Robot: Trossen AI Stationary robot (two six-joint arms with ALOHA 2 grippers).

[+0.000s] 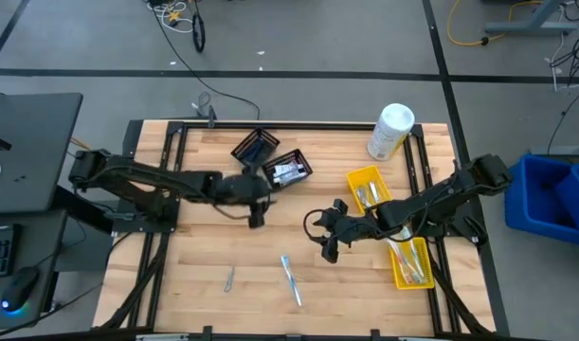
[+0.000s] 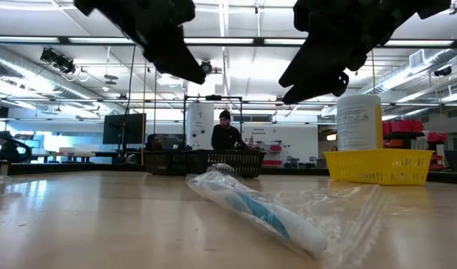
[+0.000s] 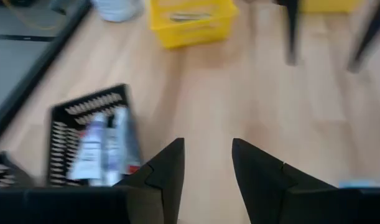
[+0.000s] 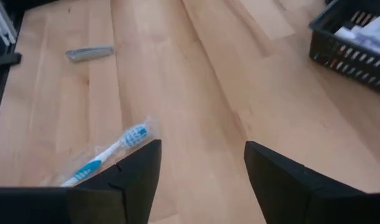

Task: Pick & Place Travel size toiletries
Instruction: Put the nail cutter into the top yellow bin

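A blue-white toothbrush in clear wrap [image 1: 291, 279] [image 4: 109, 155] [image 2: 265, 209] lies flat on the wood near the table's near edge. A small silver piece [image 1: 229, 278] [image 4: 89, 53] lies to its left. Several toiletries [image 1: 287, 172] [image 3: 102, 149] sit in a black mesh basket. My left gripper [image 1: 255, 216] [image 3: 207, 165] hangs open above bare wood, just near of that basket. My right gripper [image 1: 329, 248] [image 4: 202, 165] is open too, up in the air to the right of the toothbrush.
A second black mesh basket [image 1: 253, 147] leans beside the first. Two yellow bins [image 1: 369, 188] [image 1: 410, 261] with toiletries stand at the right side. A big white canister [image 1: 390, 131] stands at the far right. Bare wood lies between the arms and along the near edge.
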